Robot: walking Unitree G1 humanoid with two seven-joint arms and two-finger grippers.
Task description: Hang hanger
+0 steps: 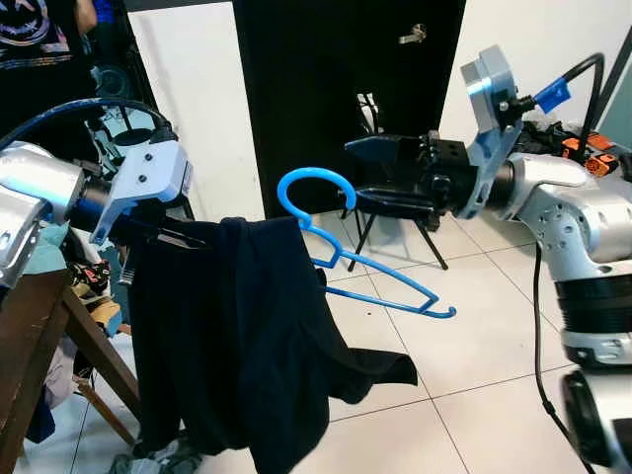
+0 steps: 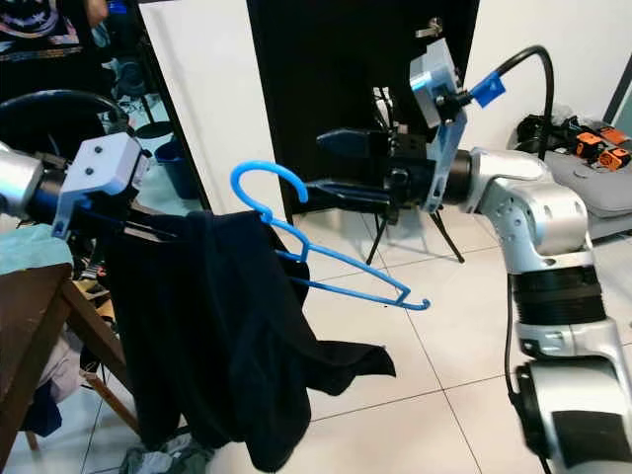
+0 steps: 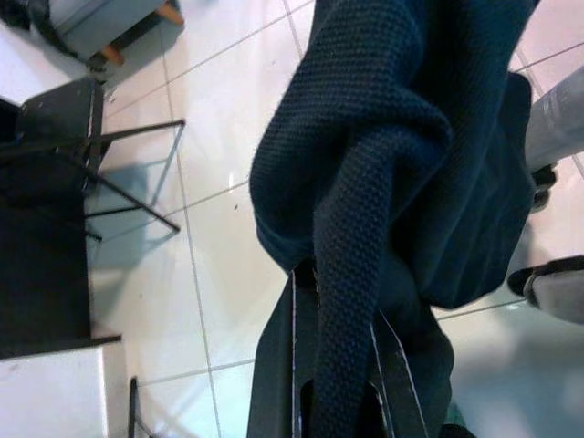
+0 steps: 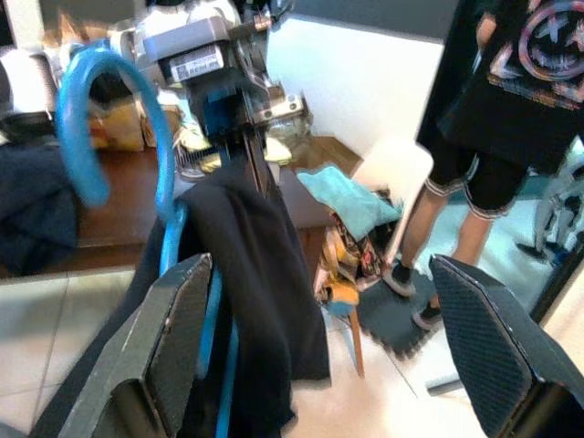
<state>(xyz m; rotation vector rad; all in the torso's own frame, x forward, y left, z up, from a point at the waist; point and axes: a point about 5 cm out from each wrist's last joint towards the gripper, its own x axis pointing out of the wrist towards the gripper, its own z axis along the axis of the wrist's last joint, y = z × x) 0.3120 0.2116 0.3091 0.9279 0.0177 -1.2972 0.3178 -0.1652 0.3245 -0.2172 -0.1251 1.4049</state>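
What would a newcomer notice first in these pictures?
A dark garment hangs mid-air, pinched in the left gripper and draped over a bright blue hanger whose hook curls up at centre. The right gripper, fingers open, is raised just beyond the hook, before a black door.

My left gripper (image 1: 168, 235) is out in front on the left at chest height, fingers (image 3: 274, 383) clamped tight on dark fabric. My right arm reaches in from the right, elbow bent, wrist level; right gripper (image 1: 380, 173) points left, fingers spread wide, holding nothing.
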